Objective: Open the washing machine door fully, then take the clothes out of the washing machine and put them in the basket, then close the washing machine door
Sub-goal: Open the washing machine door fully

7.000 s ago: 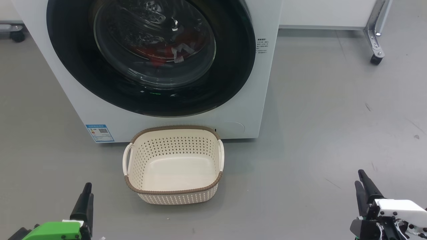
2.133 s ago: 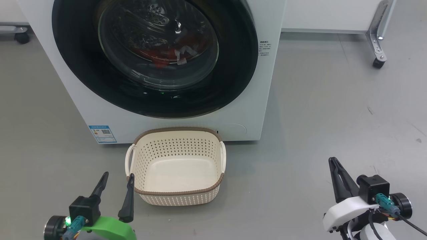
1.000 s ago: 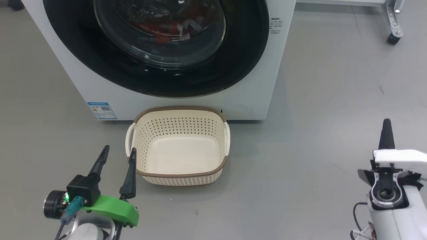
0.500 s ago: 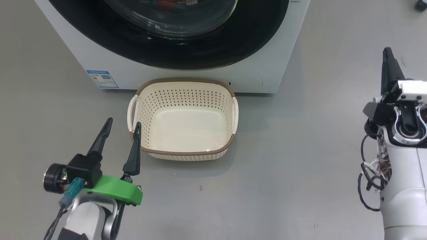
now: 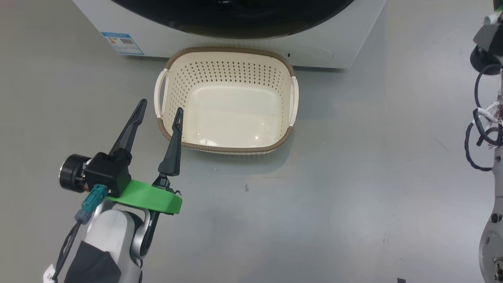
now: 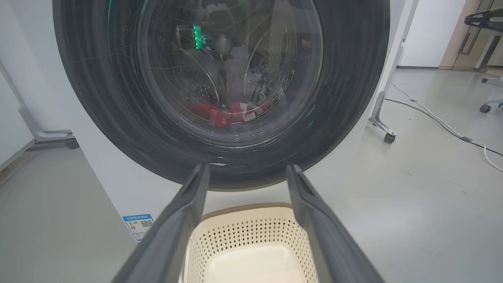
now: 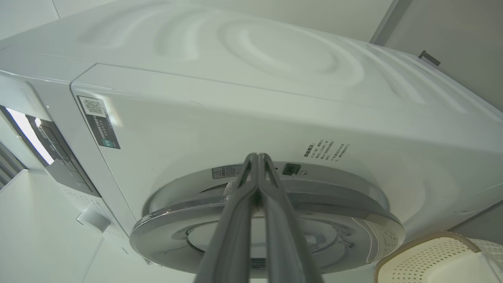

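Head view gives you the left end effector (image 5: 161, 105) at the lower left, its two dark fingers spread wide and holding nothing. Its inner fingertip overlaps the near-left corner of the basket (image 5: 230, 50); you cannot tell whether it touches the rim. The basket stands on the grey floor (image 5: 353, 177) just in front of the washing machine (image 5: 177, 44), its bare cream bottom showing, near the blue label sticker (image 5: 122, 43). Along the top edge you see the lower arc of the washing machine door (image 5: 235, 15).

Left wrist view looks between the spread fingers at that door, slightly ajar from the machine front. Through its glass bowl you can make out the clothes (image 6: 220, 114), red with some white, lying low in the drum.

Right wrist view shows you the right end effector (image 7: 257, 157) with its fingers pressed together, gripping nothing. It points at the door's rim beside a small dark mark, and contact there cannot be judged. The right forearm (image 5: 489, 118), with looped cables, runs up the head view's right edge.
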{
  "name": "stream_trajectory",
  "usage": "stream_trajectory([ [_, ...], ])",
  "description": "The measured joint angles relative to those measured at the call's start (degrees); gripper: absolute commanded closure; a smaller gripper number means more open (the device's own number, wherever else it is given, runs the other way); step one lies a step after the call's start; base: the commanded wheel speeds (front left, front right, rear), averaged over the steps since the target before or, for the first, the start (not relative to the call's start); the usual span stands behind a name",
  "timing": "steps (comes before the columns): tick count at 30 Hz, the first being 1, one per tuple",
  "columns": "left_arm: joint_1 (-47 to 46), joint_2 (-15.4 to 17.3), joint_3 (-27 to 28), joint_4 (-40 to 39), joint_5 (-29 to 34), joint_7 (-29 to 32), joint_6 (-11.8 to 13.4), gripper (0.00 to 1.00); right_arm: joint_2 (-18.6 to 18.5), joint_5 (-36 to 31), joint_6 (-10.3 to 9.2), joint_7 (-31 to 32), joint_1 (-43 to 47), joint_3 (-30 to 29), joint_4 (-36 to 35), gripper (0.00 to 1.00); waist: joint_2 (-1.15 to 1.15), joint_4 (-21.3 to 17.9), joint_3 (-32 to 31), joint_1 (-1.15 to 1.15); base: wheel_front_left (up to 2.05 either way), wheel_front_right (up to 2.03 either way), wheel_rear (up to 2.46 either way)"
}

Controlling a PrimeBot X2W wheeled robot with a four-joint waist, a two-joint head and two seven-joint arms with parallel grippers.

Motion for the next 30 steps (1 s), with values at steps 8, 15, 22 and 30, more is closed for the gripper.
stream_trajectory([
  [8, -2.6, -0.8, -1.0, -0.6, 0.9, 0.0, -1.1, 0.00, -2.4, -0.1, -1.90, 4.5, -8.0, 2.5, 1.0, 1.00, 0.00, 2.1, 4.8, 0.00, 0.00, 0.00, 0.00],
  [15, -4.4, -1.7, -1.9, -0.3, 0.9, 0.0, -1.9, 0.00, -4.4, -1.3, -3.59, 7.9, -13.7, 4.8, 3.1, 1.00, 0.00, 4.5, 7.6, 0.00, 0.00, 0.00, 0.00],
  [22, -5.3, -2.3, -2.4, 0.3, 0.9, 0.0, -2.4, 0.00, -4.8, -1.8, -4.09, 10.1, -18.0, 6.6, 5.7, 1.00, 0.00, 6.9, 9.4, 0.00, 0.00, 0.00, 0.00],
  [30, -5.7, -2.7, -2.4, 0.7, 0.9, 0.0, -2.4, 0.00, -5.2, -1.8, -4.50, 11.8, -21.1, 7.1, 8.9, 1.00, 0.00, 8.8, 10.5, 0.00, 0.00, 0.00, 0.00],
])
